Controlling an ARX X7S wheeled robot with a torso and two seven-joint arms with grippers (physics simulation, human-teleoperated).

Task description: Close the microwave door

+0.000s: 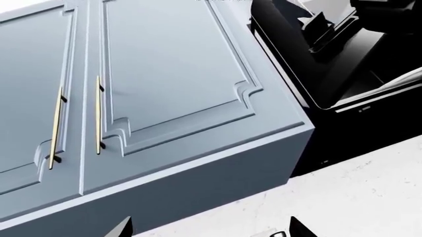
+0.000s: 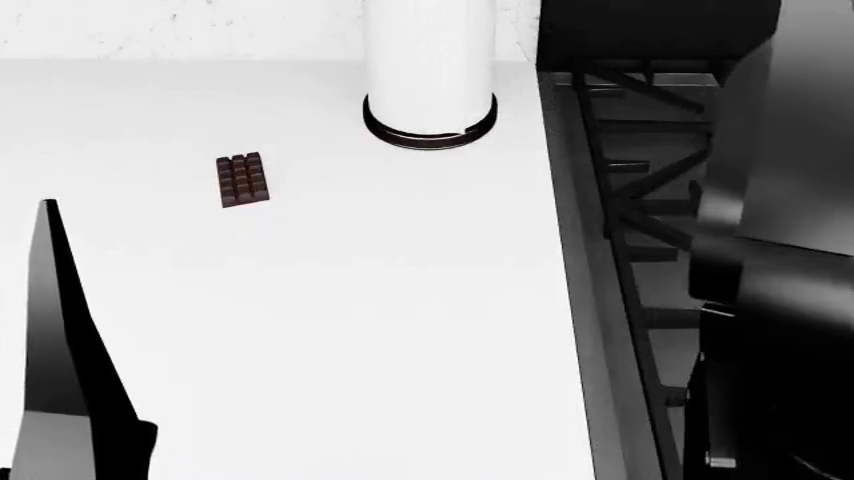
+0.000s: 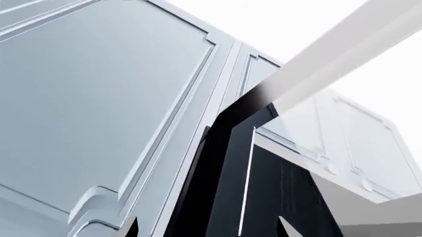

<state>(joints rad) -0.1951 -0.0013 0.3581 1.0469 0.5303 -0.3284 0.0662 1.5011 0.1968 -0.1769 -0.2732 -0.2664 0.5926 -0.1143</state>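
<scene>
In the head view my left arm shows at the far left, a thin black wedge with a grey lower part. Neither gripper shows in that view, only the left arm and the bulky black right arm [image 2: 781, 260] over the stove. My left gripper [image 1: 211, 231] is open with nothing between its fingertips [image 1: 300, 229], and faces blue-grey wall cabinets [image 1: 165, 74] and a black appliance [image 1: 349, 94]. My right gripper [image 3: 207, 229] is open too, and beyond its empty gap a black panel [image 3: 231, 168] rises; I cannot tell what it belongs to.
On the white counter [image 2: 374, 330] lie a chocolate bar [image 2: 242, 180] and an upright white cylinder [image 2: 430, 70] with a dark base ring. A black gas stove [image 2: 627, 210] with grates borders the counter's right edge. Gold handles [image 1: 99, 113] run down the cabinet doors.
</scene>
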